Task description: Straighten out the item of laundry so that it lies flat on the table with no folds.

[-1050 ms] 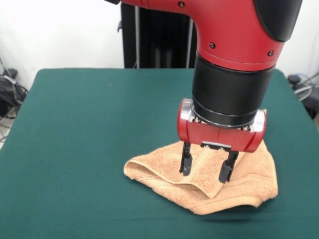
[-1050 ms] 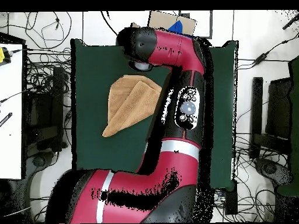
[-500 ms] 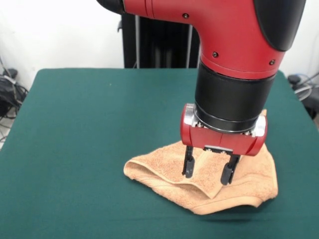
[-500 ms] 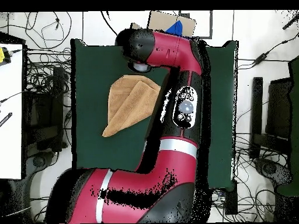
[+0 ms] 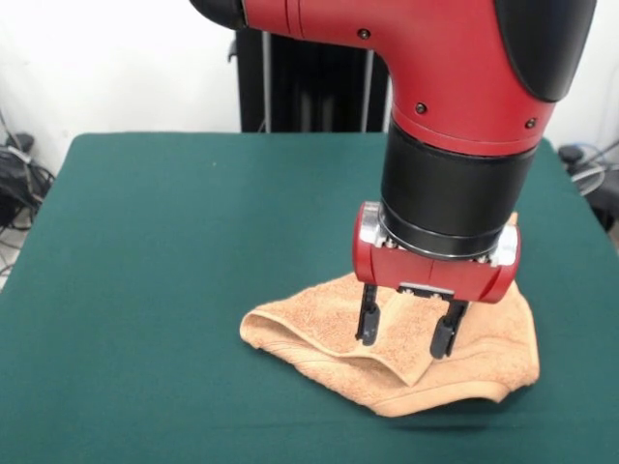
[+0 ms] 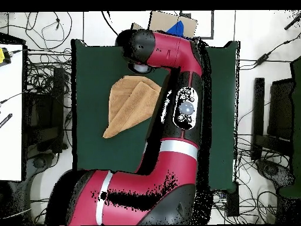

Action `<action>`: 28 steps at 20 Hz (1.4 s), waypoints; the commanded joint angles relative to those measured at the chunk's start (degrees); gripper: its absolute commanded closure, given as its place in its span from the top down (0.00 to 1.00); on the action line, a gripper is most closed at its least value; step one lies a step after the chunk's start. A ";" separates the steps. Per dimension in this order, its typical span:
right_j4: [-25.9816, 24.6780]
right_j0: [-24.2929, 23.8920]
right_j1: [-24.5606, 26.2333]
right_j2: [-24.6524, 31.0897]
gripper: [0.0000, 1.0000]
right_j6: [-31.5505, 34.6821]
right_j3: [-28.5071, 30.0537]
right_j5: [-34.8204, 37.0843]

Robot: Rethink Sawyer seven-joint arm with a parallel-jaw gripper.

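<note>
The orange-tan hand towel (image 5: pixel 406 348) lies crumpled and folded over itself near the front right of the green worktop (image 5: pixel 174 251). The gripper (image 5: pixel 407 335) hangs straight down over the towel's raised middle fold, its two black fingers (image 5: pixel 367 317) spread apart with nothing between them, their tips well above the cloth. From overhead, the towel (image 6: pixel 128 106) shows as a folded wedge beside the red arm (image 6: pixel 176 118).

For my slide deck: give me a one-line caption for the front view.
Open gripper poised over a folded orange-tan towel on the green table.
</note>
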 commanded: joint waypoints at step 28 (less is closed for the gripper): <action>1.87 1.17 3.59 2.37 1.00 15.19 11.02 -8.39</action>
